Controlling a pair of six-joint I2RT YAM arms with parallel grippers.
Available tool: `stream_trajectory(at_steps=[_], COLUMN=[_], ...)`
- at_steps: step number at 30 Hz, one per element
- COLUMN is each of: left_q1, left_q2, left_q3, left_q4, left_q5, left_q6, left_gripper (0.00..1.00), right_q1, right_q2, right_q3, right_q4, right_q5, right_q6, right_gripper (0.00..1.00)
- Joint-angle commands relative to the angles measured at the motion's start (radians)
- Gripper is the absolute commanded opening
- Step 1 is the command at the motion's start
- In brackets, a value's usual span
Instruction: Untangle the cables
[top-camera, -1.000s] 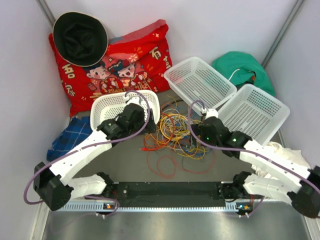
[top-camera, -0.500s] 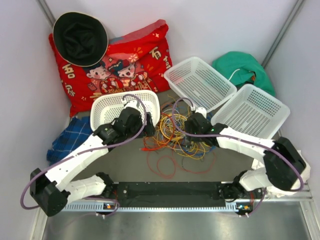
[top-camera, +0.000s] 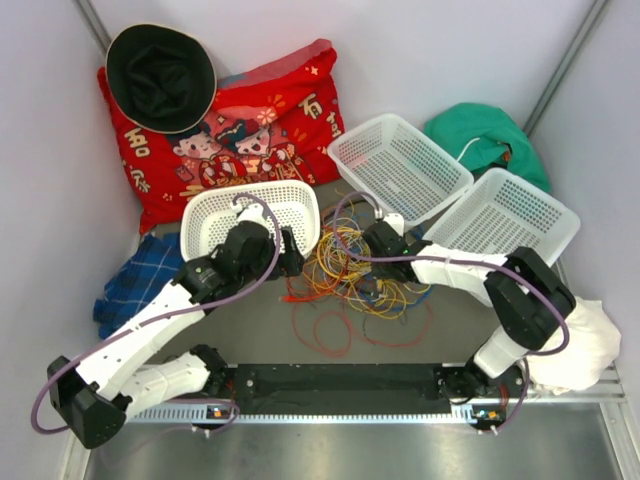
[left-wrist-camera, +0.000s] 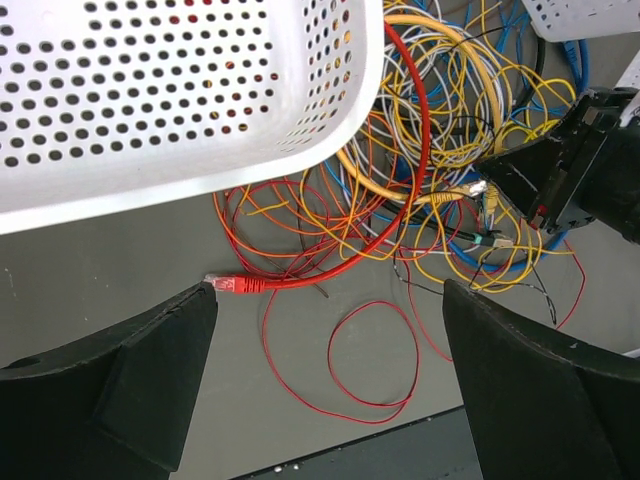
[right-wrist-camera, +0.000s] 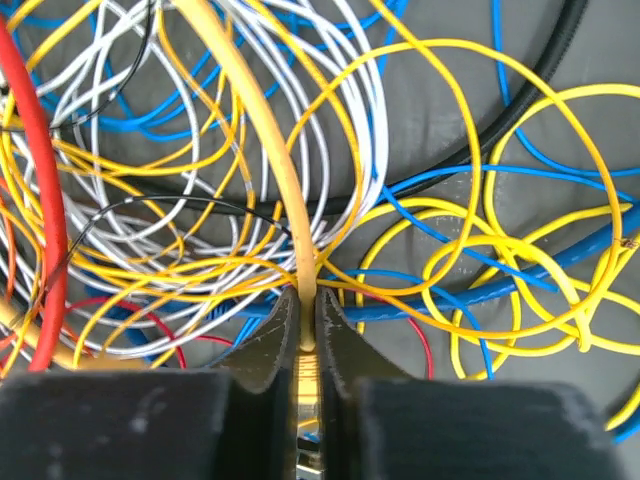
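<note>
The cables (top-camera: 345, 272) lie in one tangled pile of red, orange, yellow, blue and grey-white loops at the table's middle. My right gripper (right-wrist-camera: 308, 310) is down in the pile, shut on a thick tan-yellow cable (right-wrist-camera: 262, 130) that runs up from between its jaws. In the top view the right gripper (top-camera: 364, 244) sits at the pile's right side. My left gripper (left-wrist-camera: 330, 300) hangs open over the pile's left edge, nothing between its fingers. Below it lie a thick red cable with a plug (left-wrist-camera: 236, 284) and a thin red loop (left-wrist-camera: 375, 350).
A white basket (top-camera: 215, 212) touches the pile's left side, and two more white baskets (top-camera: 400, 165) (top-camera: 510, 222) stand at the back right. Red pillow (top-camera: 235, 125), black hat (top-camera: 160, 72), green cloth (top-camera: 490, 135), blue plaid cloth (top-camera: 135, 278), white cloth (top-camera: 590, 345) ring the area.
The right arm has swung left into the pile and its gripper has gone from open to shut on the tan-yellow cable. The left arm has shifted slightly, still open.
</note>
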Motion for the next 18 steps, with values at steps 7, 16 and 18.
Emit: stream_trajectory(at_steps=[7, 16, 18], left_q1=[0.001, 0.001, 0.001], left_q2=[-0.071, -0.089, -0.086], left_q3=[0.000, 0.019, 0.026], left_q4=[0.102, 0.271, 0.322], left_q5=[0.011, 0.068, 0.088], left_q6=[0.053, 0.113, 0.116], left_gripper=[0.99, 0.99, 0.99], right_q1=[0.116, 0.232, 0.232], right_q2=[-0.422, -0.725, -0.769], right_q3=[0.024, 0.325, 0.362], right_q4=[-0.180, -0.504, -0.525], right_q5=[0.047, 0.044, 0.024], right_q6=[-0.073, -0.141, -0.140], right_gripper=[0.00, 0.00, 0.00])
